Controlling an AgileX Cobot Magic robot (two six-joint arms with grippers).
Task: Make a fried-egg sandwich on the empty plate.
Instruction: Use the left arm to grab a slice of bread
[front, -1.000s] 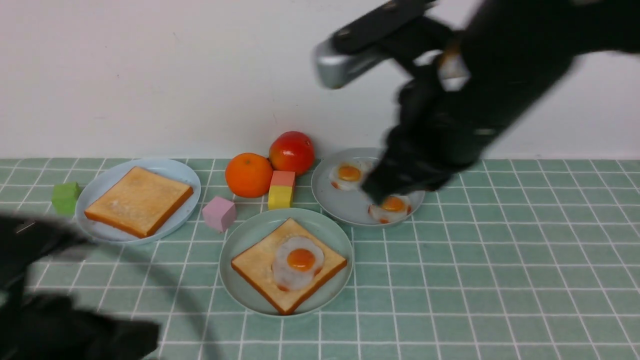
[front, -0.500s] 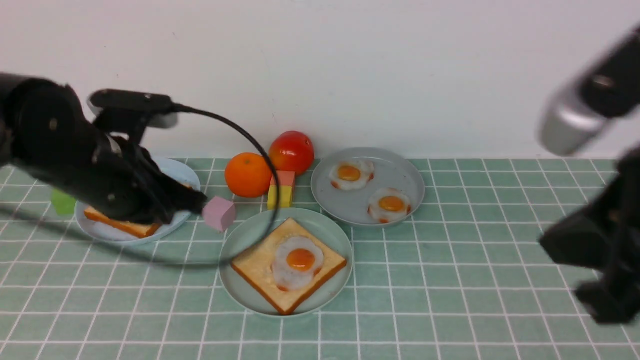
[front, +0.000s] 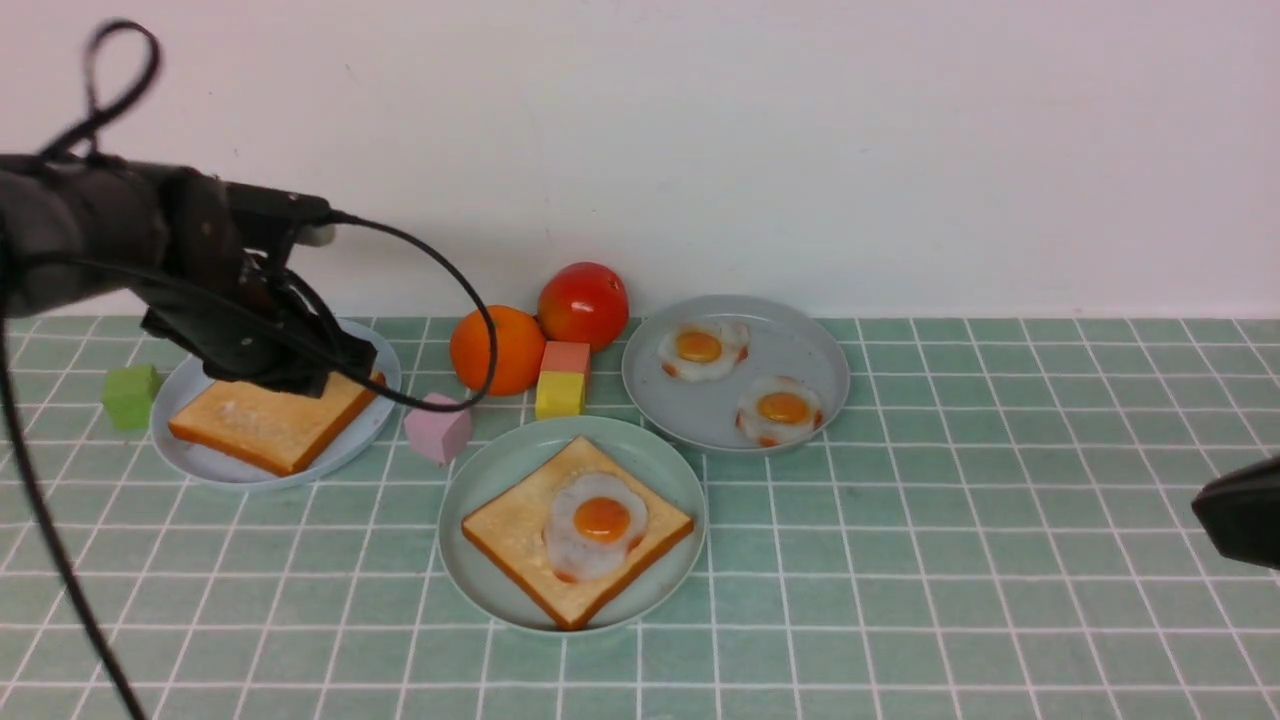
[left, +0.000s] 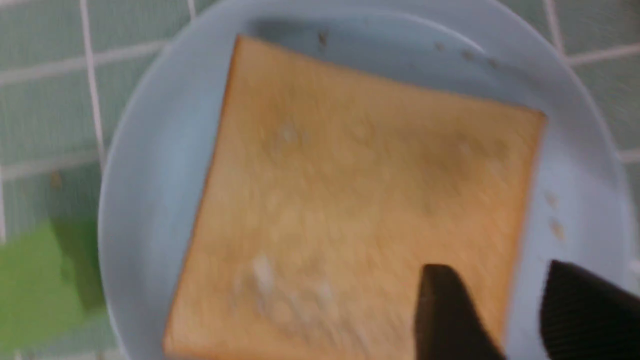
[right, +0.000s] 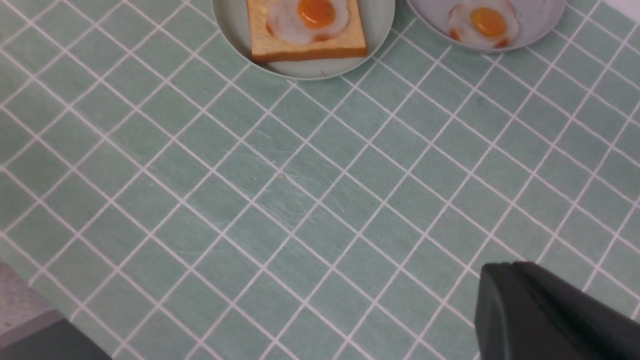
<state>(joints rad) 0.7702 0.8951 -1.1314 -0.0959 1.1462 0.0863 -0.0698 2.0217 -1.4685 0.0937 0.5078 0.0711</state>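
Observation:
The mint-green plate (front: 455, 560) sits at front centre with one toast slice (front: 500, 525) on it and a fried egg (front: 597, 525) on top; they also show in the right wrist view (right: 300, 47). The second toast slice (front: 265, 425) lies on the pale blue plate (front: 200, 465) at the left. My left gripper (front: 330, 375) is open just above that slice's far right edge. In the left wrist view (left: 495, 285) one finger (left: 445, 310) is over the toast (left: 350, 190) and the other over the plate (left: 575, 165). My right gripper (right: 505, 280) is shut and empty at the right edge (front: 1235, 520).
A grey plate (front: 800, 330) behind the mint one holds two more fried eggs (front: 700, 348). An orange (front: 497, 350), a tomato (front: 583, 303), a pink-and-yellow block stack (front: 563, 380) and a pink cube (front: 438, 428) stand between the plates. A green cube (front: 130, 397) sits far left.
My right arm has drawn back from over the grey plate to the right edge. My left arm has come in over the blue plate and is still moving above the toast's far right side.

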